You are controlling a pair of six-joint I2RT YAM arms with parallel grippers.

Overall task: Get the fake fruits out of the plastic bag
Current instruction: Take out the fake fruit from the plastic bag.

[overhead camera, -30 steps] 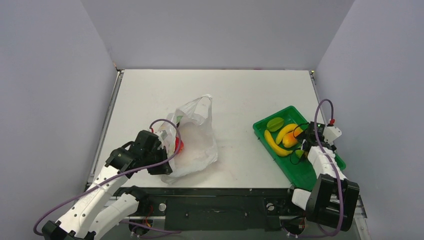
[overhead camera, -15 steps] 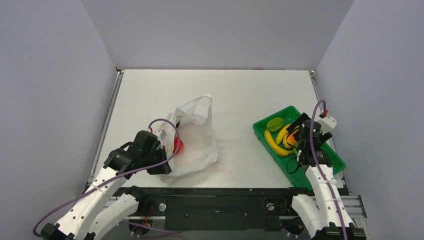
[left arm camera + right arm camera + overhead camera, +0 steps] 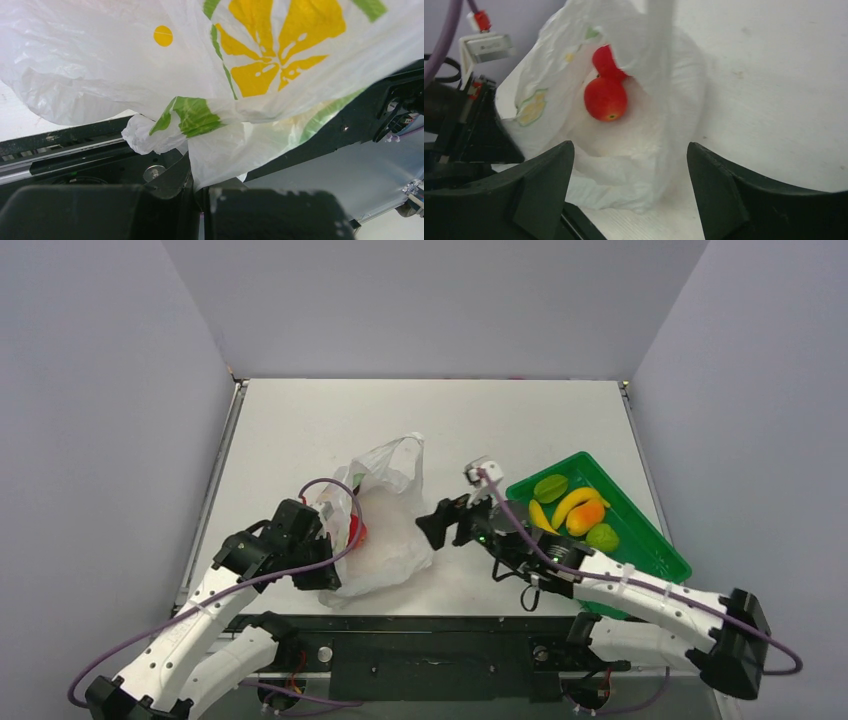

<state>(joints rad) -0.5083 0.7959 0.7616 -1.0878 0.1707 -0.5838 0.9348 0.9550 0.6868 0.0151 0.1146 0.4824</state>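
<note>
The white plastic bag (image 3: 395,530) lies left of centre on the table. My left gripper (image 3: 326,570) is shut on its near-left edge; in the left wrist view the plastic (image 3: 215,150) is pinched between my fingers (image 3: 202,192). Two red apples (image 3: 355,530) show inside the bag. My right gripper (image 3: 428,526) is open and empty just right of the bag, facing its mouth. In the right wrist view the apples (image 3: 605,97) lie inside the bag (image 3: 669,110), ahead of my spread gripper (image 3: 629,172).
A green tray (image 3: 655,550) stands at the right with a starfruit (image 3: 550,487), two bananas (image 3: 572,502), a mango (image 3: 586,517) and a lime (image 3: 602,536). The left arm's body (image 3: 464,130) is close to the left of the bag.
My right arm has swung from over the green tray leftwards to the bag, gripper open. The left gripper has kept its hold on the bag's edge.
</note>
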